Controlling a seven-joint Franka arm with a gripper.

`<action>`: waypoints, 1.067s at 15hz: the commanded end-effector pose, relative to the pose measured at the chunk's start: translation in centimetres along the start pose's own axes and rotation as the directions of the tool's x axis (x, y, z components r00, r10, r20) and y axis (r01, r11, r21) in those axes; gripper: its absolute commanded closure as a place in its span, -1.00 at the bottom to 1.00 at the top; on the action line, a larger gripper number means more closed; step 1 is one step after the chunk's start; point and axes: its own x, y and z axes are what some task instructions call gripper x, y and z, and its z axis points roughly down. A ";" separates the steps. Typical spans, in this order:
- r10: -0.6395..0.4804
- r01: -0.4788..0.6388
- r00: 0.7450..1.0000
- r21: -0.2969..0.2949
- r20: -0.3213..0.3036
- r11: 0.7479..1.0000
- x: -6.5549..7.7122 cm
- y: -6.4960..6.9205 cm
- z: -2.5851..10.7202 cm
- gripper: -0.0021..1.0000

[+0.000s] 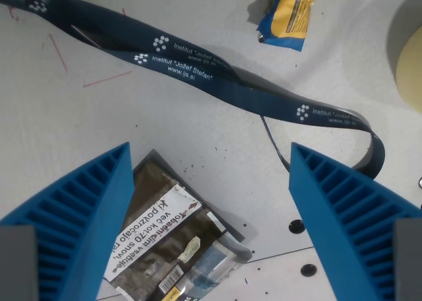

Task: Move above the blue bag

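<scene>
White tabletop (198, 202) fills the frame. With the gripper (211, 215) spread wide and empty, the blue bag (290, 14) at the upper right should be centred between the fingers, past the lanyard (217, 80).

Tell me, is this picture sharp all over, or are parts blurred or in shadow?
In the wrist view, the lanyard lettering and the dark pouch label read sharply; the gripper fingers look slightly soft up close; lighting is even, with soft shadows under the lanyard and beside the blue and yellow bag.
</scene>
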 end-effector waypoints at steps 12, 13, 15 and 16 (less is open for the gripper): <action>0.155 -0.155 0.988 0.003 -0.012 0.988 2.2 1.7 2.4 -1.00; 0.166 -0.166 0.986 0.002 -0.010 0.986 2.4 1.9 2.7 -1.00; 0.194 -0.194 0.981 0.003 -0.005 0.981 3.0 2.4 3.3 -1.00; 0.207 -0.207 0.978 0.003 -0.002 0.978 3.2 2.6 3.6 -1.00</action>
